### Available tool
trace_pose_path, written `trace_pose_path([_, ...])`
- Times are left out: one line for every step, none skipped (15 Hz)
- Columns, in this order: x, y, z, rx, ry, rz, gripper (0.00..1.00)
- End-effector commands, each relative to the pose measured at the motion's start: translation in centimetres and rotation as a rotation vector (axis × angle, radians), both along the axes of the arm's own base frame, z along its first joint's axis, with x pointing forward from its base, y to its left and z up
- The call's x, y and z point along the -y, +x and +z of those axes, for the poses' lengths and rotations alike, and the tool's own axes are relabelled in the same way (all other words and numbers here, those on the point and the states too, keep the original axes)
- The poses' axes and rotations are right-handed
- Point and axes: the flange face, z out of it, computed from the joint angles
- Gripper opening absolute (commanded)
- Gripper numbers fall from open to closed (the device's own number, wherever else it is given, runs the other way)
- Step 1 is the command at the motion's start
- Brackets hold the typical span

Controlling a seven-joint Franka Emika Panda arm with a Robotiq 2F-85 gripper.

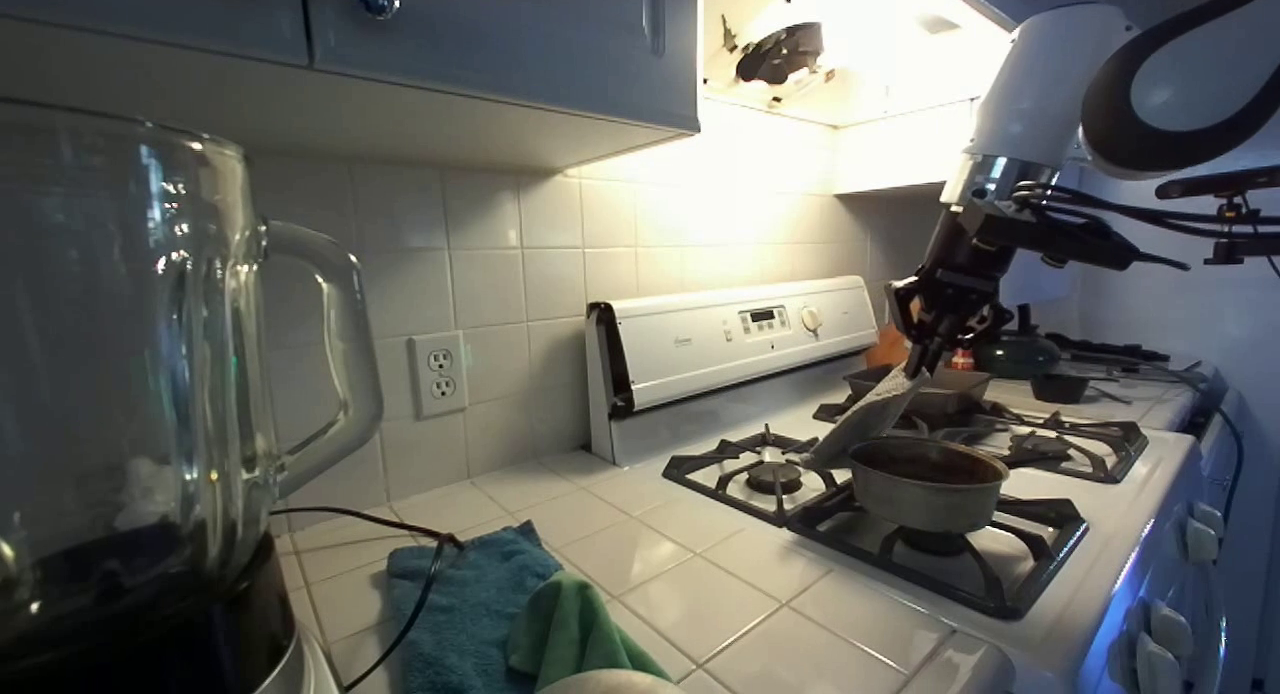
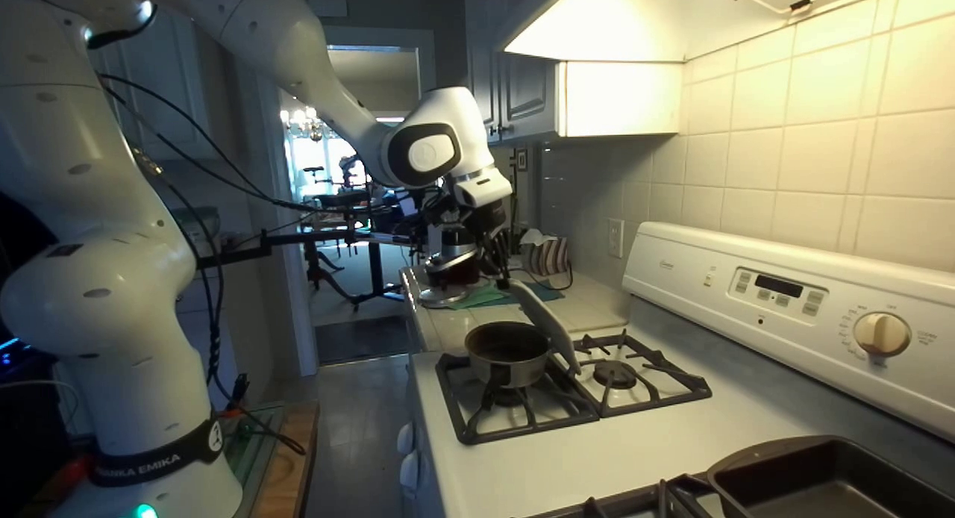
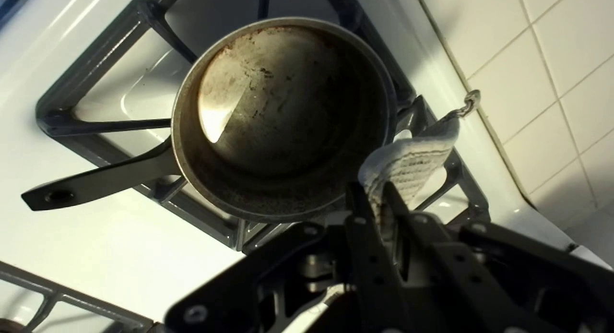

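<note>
Gripper [image 3: 373, 194] found drawn narrow, its fingers [image 3: 356, 203] pinching one end of a quilted pad [image 3: 415, 165], with a thin fold of cloth between them. Location of quilted pad: in the wrist view, at about four o'clock from the pot [image 3: 283, 107], a hanging loop [image 3: 471, 100] at its far end pointing between one and two. In an exterior view the quilted pad [image 2: 550, 320] slants down from the gripper toward five o'clock.

Pot stands upright on a burner grate [image 3: 108, 54] of the white stove [image 3: 96, 246]; its handle [image 3: 105, 179] points between eight and nine o'clock in the wrist view. Interior stained; no contents discernible. Baking pan [image 2: 843, 495] noted at about four o'clock from the pot in an exterior view.

Contact between quilted pad and pot: cannot be determined, as their outlines overlap in the wrist view. Contact with the burner grate: likewise undetermined.

Step in hand, as judged: quilted pad secured and held beside the pot, release not yet made. Next move appears to call for an unbroken pinch and a short lift ahead of any sideways travel, since the loose end could snag the burner grate or nudge the pot.
</note>
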Motion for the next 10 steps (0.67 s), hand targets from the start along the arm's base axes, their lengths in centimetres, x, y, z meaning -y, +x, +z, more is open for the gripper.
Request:
trace_pose_path([0.5,-2.1,0.9,0.060,-0.010,-0.041,0.03])
trace_pose_path([0.5,-2.3,1.1,0.068,-0.012,-0.047,0.03])
trace_pose_path([0.5,-2.6,1.2,0.079,-0.013,-0.052,0.03])
trace_pose_path([0.4,-2.9,1.4,0.087,-0.015,-0.055,0.03])
trace_pose_path([0.3,-3.2,1.5,0.095,-0.017,-0.055,0.03])
trace_pose_path([0.2,-3.4,1.6,0.099,-0.018,-0.055,0.03])
trace_pose_path([0.0,-3.7,1.7,0.104,-0.020,-0.053,0.03])
trace_pose_path([-0.2,-4.0,1.7,0.105,-0.024,-0.051,0.03])
trace_pose_path([-0.3,-4.3,1.8,0.108,-0.030,-0.052,0.03])
trace_pose_path([-0.5,-4.6,1.8,0.111,-0.028,-0.051,0.03])
